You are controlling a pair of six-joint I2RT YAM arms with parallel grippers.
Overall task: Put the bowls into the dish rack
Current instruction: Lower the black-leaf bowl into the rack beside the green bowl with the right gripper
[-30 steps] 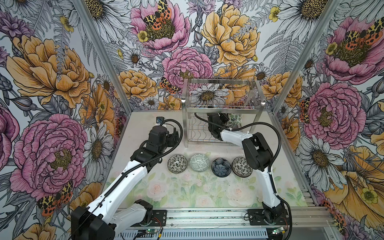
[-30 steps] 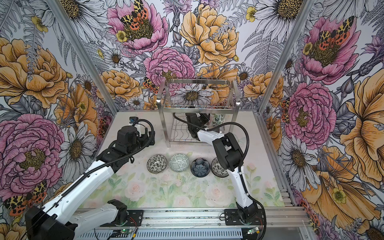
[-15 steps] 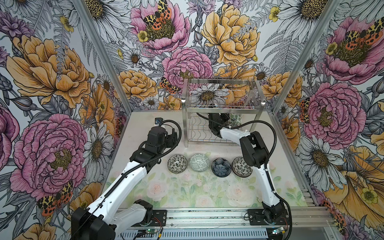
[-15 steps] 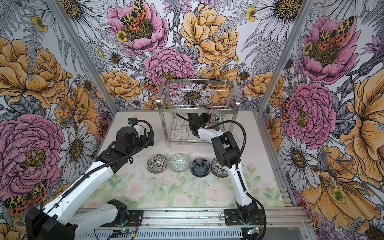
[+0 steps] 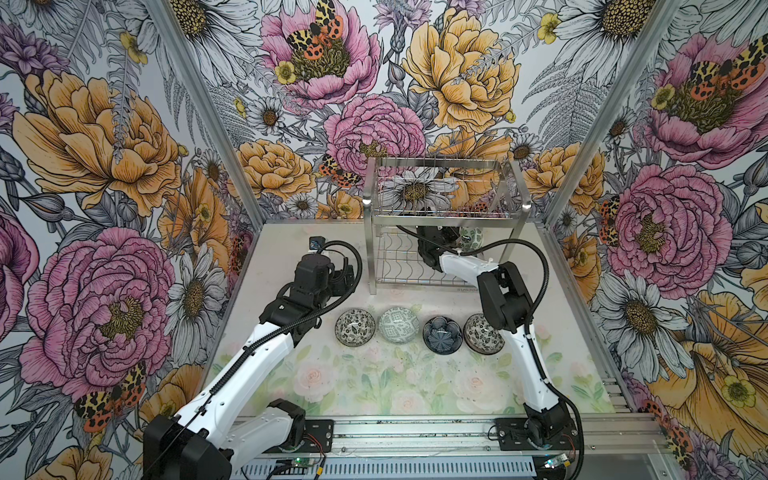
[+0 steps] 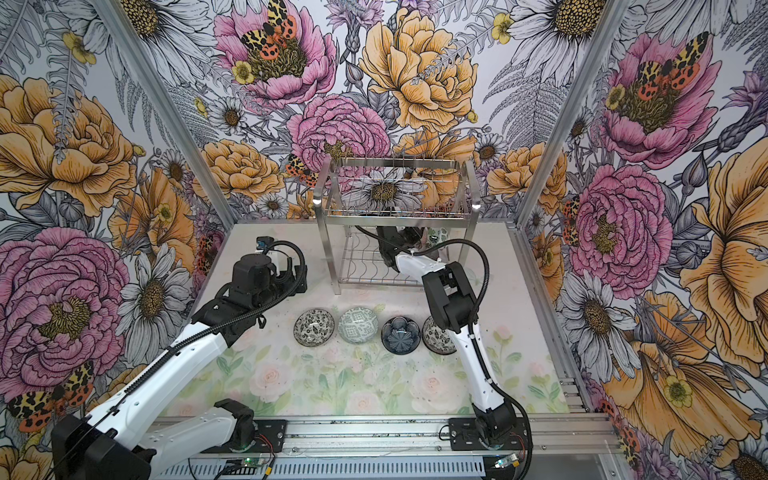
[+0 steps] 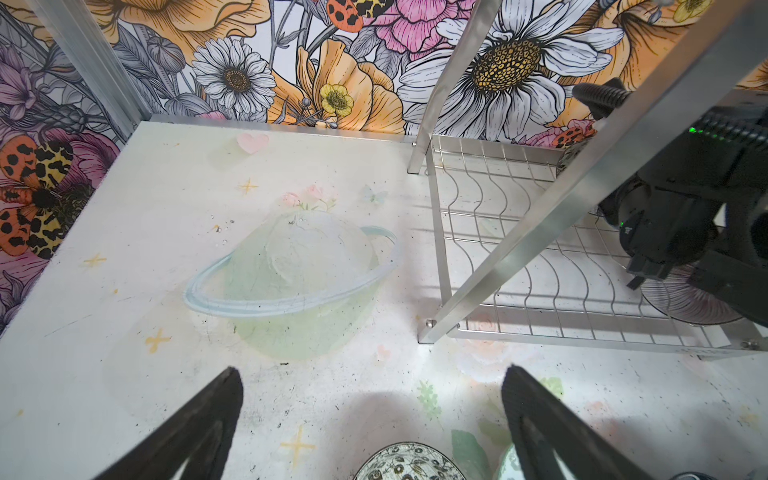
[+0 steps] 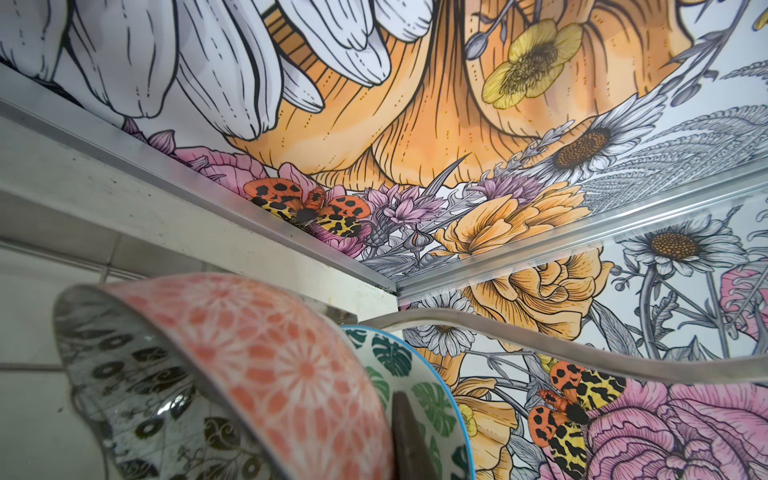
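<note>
You are looking at six bowls. Four are sitting in a row at mid-frame in both top views: black-white floral bowl, green geometric bowl, dark blue bowl and speckled bowl. A pink bowl and a green-leaf bowl are showing in the right wrist view. One dish rack is standing at upper centre.

Four bowls line the table before the dish rack, right arm reaching inside.

Dish rack: polished steel wire and flat bar, mirror-shiny. Loose bowls and pink bowl: glossy glazed ceramic. Tabletop: matt print, scuffed. Arm shells: smooth white, probably plastic.
</note>
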